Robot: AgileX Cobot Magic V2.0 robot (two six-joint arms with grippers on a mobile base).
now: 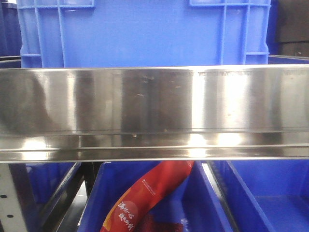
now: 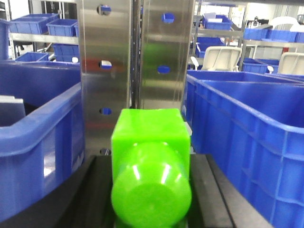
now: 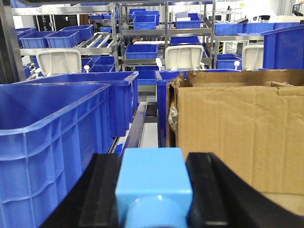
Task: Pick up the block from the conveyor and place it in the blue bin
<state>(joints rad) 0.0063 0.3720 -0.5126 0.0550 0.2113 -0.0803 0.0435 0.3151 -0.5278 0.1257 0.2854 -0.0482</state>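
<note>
Left wrist view: left gripper [image 2: 151,159] has its jaws closed part-way on a green block [image 2: 149,135], a black finger pressed to each side, the block's rounded end toward the camera. Held block sits between two bins: left-hand blue bin [image 2: 40,137] and right-hand blue bin [image 2: 247,128], rims near block height; contents of both can't be made out from this angle. Perforated steel upright [image 2: 135,57] stands just behind. Right wrist view: right gripper [image 3: 154,159] has its jaws likewise clamped on a light-blue block [image 3: 154,175]. Large blue bin [image 3: 52,128] to its left, cardboard box [image 3: 237,137] to its right with flaps open; insides of both hidden. Shelving with more blue bins far behind. Front view: polished steel beam [image 1: 154,111] crosses the frame; upper blue bin [image 1: 145,34] stands above it. Below, lower blue bin [image 1: 203,203] holds a red printed packet [image 1: 145,198], lying slantwise from the bin's near left toward its far right edge.
</note>
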